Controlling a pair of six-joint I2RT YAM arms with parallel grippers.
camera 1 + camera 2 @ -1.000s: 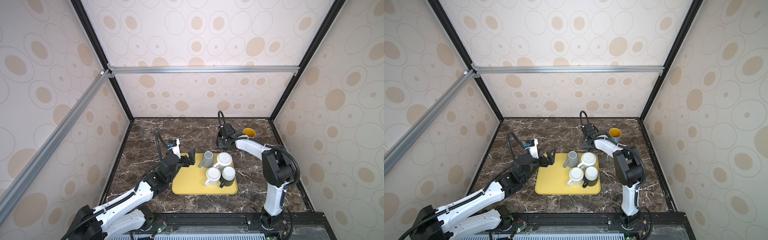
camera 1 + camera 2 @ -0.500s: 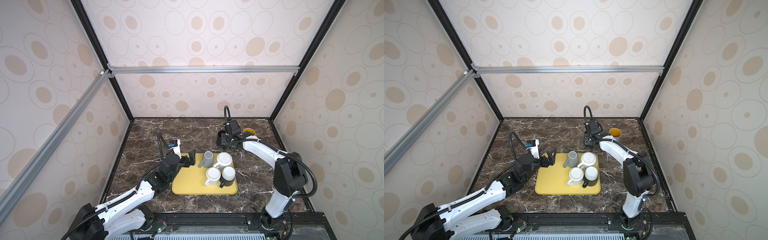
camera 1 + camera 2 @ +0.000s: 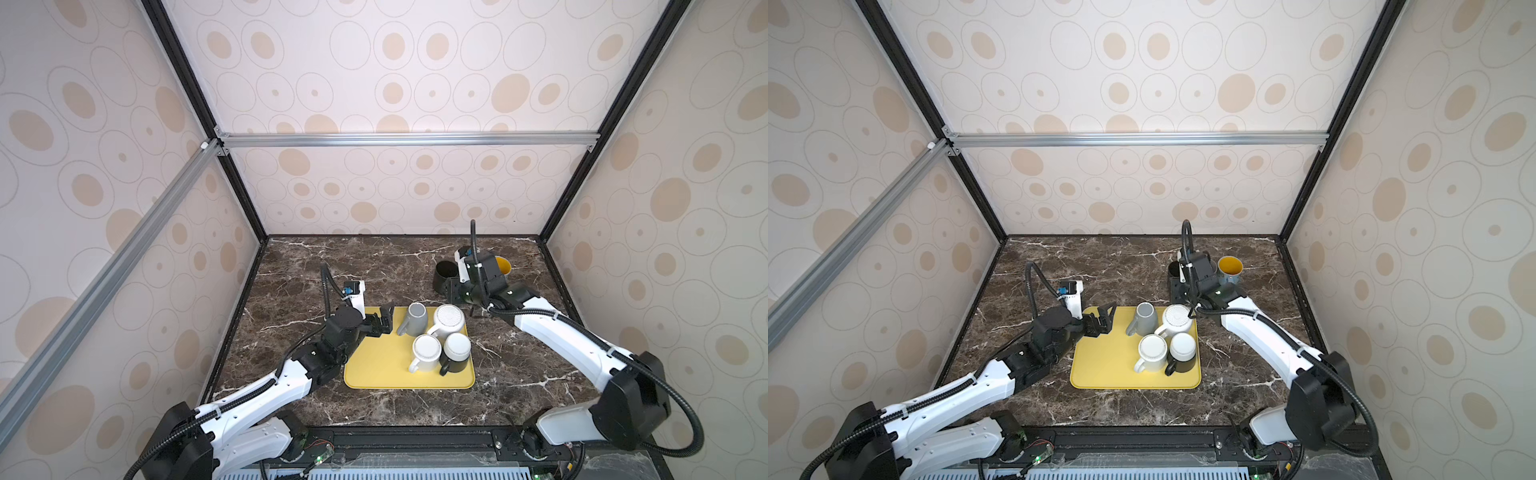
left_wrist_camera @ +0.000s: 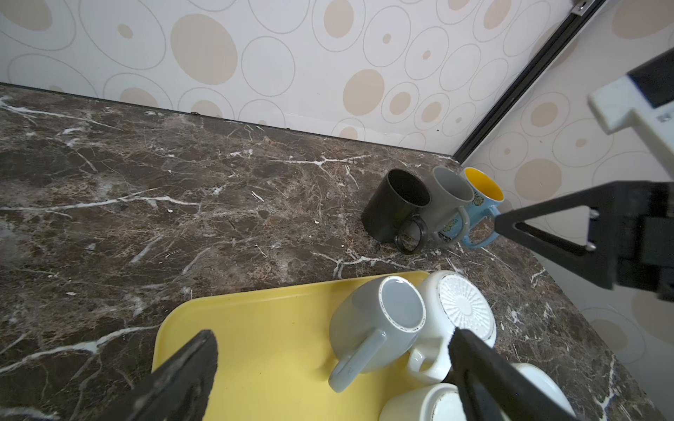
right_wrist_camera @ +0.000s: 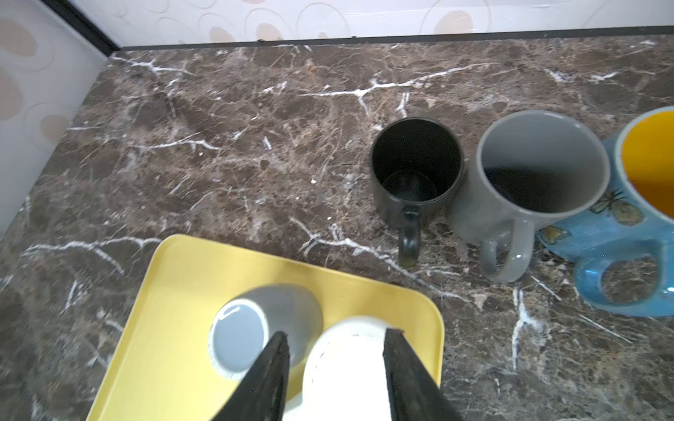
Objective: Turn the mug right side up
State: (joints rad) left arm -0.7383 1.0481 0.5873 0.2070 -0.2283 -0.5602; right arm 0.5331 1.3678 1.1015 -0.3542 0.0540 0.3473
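Observation:
Several mugs stand upside down on the yellow tray (image 3: 382, 365): a grey mug (image 3: 415, 318), a ribbed white mug (image 3: 449, 320), a plain white mug (image 3: 426, 351) and a black mug (image 3: 456, 351). My left gripper (image 3: 384, 320) hangs wide open over the tray just left of the grey mug (image 4: 353, 328), holding nothing. My right gripper (image 3: 454, 291) hovers at the tray's back edge. In the right wrist view the right gripper (image 5: 337, 333) is open, with the ribbed white mug (image 5: 346, 361) showing below, between the jaws, and nothing gripped.
Three upright mugs stand in a row at the back right of the marble table: black (image 5: 415, 171), grey (image 5: 536, 171) and blue with a yellow inside (image 5: 642, 189). The enclosure walls stand close behind and to the right of them.
My right gripper has drawn back from the upright mugs toward the tray, uncovering the black upright mug, and its arm has swung out to the right. The left arm has hardly moved.

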